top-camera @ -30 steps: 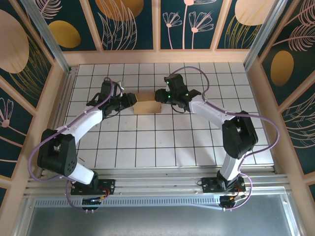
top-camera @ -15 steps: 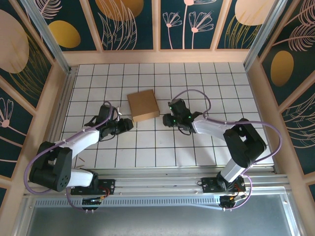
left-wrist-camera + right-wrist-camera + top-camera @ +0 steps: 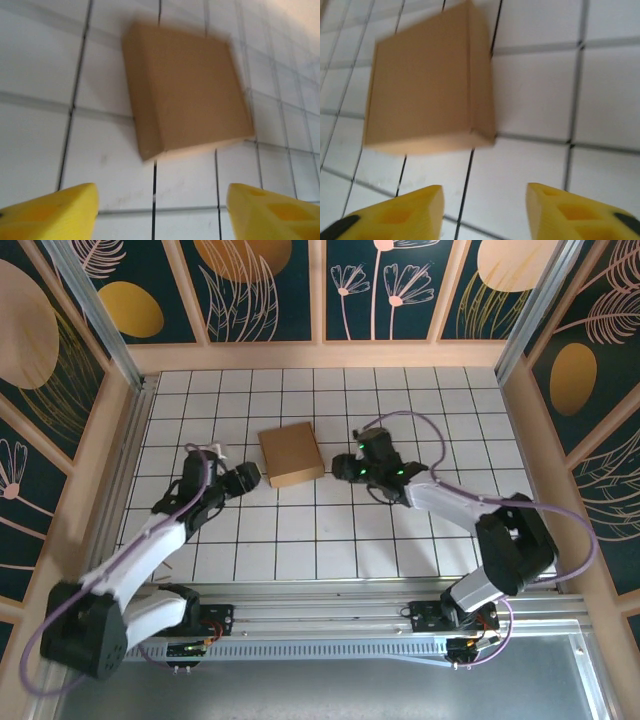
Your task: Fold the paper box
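- The paper box [image 3: 291, 454] lies closed and flat on the white tiled table [image 3: 330, 540], in its far middle part. It is turned a little off the grid lines and nothing touches it.
- In the right wrist view a seam runs along the box top near one edge, and the near corner looks slightly proud. My guess is a tab there is not fully seated. Kraft board has spring in it, so with nothing pressing down that flap may creep open.
- The left gripper [image 3: 252, 476] sits just beside the box's left side, its yellow fingers [image 3: 50, 212] spread wide with nothing between them.
- The right gripper [image 3: 345, 468] sits near the box's right side, also spread and empty, its fingers [image 3: 395, 212] pointing at the near corner.
- Both are raised but close. A sideways or forward swing lower down would likely clip a wall and skid the light box across the smooth tiles, or turn it further.
- If a gripper goes in to press the corner home, pushing from one side alone would probably just slide the box. The other gripper would need to brace it.
- Pinching a wall too hard could dent the thin board or pop the lid.
- The purple cable [image 3: 400, 420] loops above the right arm near the box and could brush it on a wide move.
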Tool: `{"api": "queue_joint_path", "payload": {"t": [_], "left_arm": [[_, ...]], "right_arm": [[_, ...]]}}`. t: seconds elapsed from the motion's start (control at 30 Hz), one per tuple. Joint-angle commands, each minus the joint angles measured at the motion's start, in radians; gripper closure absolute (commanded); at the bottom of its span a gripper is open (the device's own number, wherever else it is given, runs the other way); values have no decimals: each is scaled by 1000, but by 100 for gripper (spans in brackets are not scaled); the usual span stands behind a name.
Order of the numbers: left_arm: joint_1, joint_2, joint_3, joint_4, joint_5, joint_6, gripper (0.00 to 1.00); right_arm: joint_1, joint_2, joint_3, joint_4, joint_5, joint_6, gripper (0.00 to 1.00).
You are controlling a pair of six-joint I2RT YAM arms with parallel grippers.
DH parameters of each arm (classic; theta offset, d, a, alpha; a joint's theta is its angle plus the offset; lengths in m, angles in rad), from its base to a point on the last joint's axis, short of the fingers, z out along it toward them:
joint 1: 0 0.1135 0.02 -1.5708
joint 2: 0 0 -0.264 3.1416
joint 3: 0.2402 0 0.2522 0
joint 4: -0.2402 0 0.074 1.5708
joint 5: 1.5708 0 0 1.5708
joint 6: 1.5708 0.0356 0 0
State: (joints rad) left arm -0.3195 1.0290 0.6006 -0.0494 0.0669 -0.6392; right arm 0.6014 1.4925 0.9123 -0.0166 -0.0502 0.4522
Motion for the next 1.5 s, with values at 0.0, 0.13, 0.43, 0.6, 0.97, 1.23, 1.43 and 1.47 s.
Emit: {"api": "queue_joint_path", "payload": {"t": [0.0, 0.13, 0.43, 0.6, 0.97, 1.23, 1.43, 1.47], "left_arm": [[4, -195, -60, 149, -311, 94, 17], [5, -328, -164, 247, -623, 228, 1], [11, -209, -532, 909, -865, 613, 1], [101, 79, -566, 1209, -699, 563, 1], [237, 516, -424, 1486, -454, 568, 1], [258, 494, -387, 1371, -439, 538, 1], [259, 493, -387, 1370, -439, 537, 1], [258, 491, -387, 1369, -438, 537, 1]], "right_arm": [[-152, -138, -16, 64, 110, -26, 44], [-339, -271, -98, 126, 156, -118, 35], [-610, -419, -734, 997, 290, -398, 1], [-659, -166, -761, 1213, 191, -402, 1], [-614, 78, -729, 1426, 179, -414, 1], [-612, 79, -714, 1394, 140, -429, 1], [-616, 78, -707, 1381, 120, -430, 1], [-619, 77, -704, 1376, 106, -432, 1]]}}
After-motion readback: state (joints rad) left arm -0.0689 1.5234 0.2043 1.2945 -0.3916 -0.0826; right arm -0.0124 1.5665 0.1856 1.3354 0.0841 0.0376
